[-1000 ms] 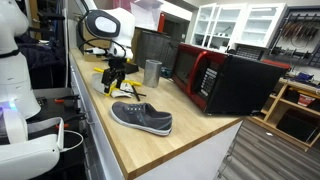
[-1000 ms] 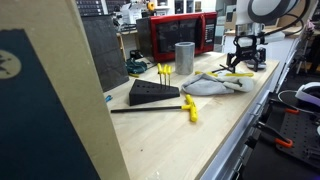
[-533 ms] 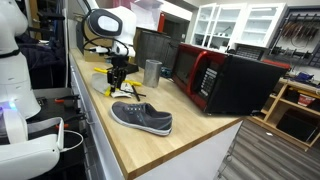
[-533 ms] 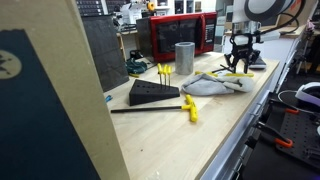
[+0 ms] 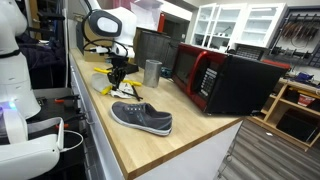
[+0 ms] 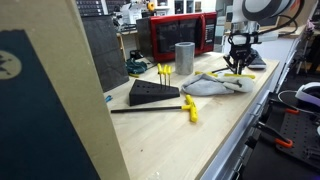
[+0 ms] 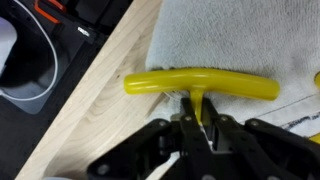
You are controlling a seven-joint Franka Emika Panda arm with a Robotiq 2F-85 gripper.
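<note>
A yellow T-handle tool [image 7: 200,83] lies half on a grey cloth [image 7: 240,40] and half on the wooden counter [image 7: 95,125]. My gripper [image 7: 199,122] is shut on the tool's short stem just below the crossbar; the black fingers [image 7: 216,128] press it from both sides. In both exterior views the gripper [image 5: 117,72] [image 6: 238,63] points straight down at the cloth [image 5: 113,88] [image 6: 212,84], with the yellow handle [image 6: 236,73] at its tips. The shaft below the grip is hidden by the fingers.
A grey shoe [image 5: 141,117] lies near the counter's front edge. A metal cup [image 5: 152,72] and a red-fronted microwave [image 5: 222,80] stand behind. A black block holding yellow tools [image 6: 153,92] and a loose yellow-handled tool [image 6: 189,108] lie further along the counter.
The jaws went from wide open to shut on the yellow tool's stem. The arm has barely moved over the cloth.
</note>
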